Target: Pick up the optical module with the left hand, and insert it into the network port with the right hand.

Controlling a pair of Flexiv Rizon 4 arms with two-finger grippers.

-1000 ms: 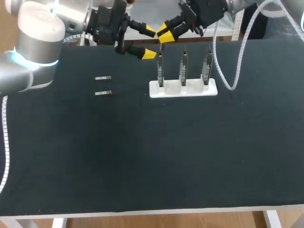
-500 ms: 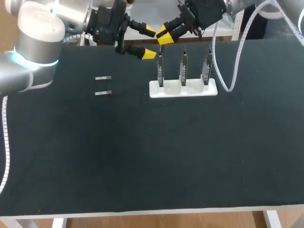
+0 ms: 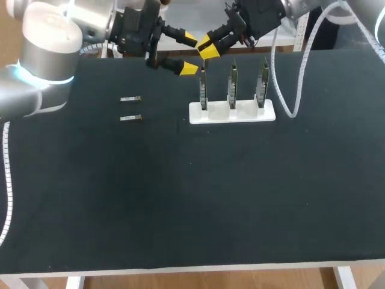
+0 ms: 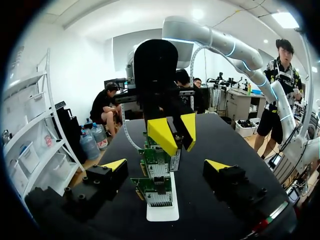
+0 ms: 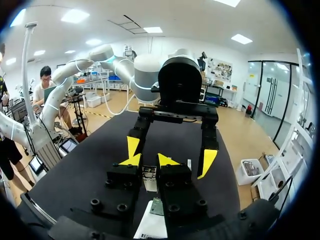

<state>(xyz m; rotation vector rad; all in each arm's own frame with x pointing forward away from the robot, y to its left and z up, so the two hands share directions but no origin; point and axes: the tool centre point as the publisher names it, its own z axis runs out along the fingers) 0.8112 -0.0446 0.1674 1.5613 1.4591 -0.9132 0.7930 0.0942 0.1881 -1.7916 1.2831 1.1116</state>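
**Black table, far edge: module in right gripper, above the cards**

Black cloth covers the table (image 3: 180, 198). Two loose modules (image 3: 130, 99) lie flat on its left half, one just beside the other, well apart from both arms. To their right, a white holder (image 3: 232, 112) keeps three network cards (image 3: 232, 84) upright in a row.

Above the leftmost card hangs the right gripper (image 3: 208, 47), its jaws clamped on the optical module (image 5: 149, 178). The wrist view shows the silvery body pinched between the yellow tips, with the holder below. The left gripper (image 3: 189, 55) sits just beside it with jaws spread wide, holding nothing. Its lower finger is near the leftmost card's top.

Risks, as judged:
- Module meets the port skewed: it jams, or levers the card over in its slot.
- Grip is narrow, so push force may slide the module back between the pads.
- Left finger crowds the descent path, so contact with the card or right gripper is possible.
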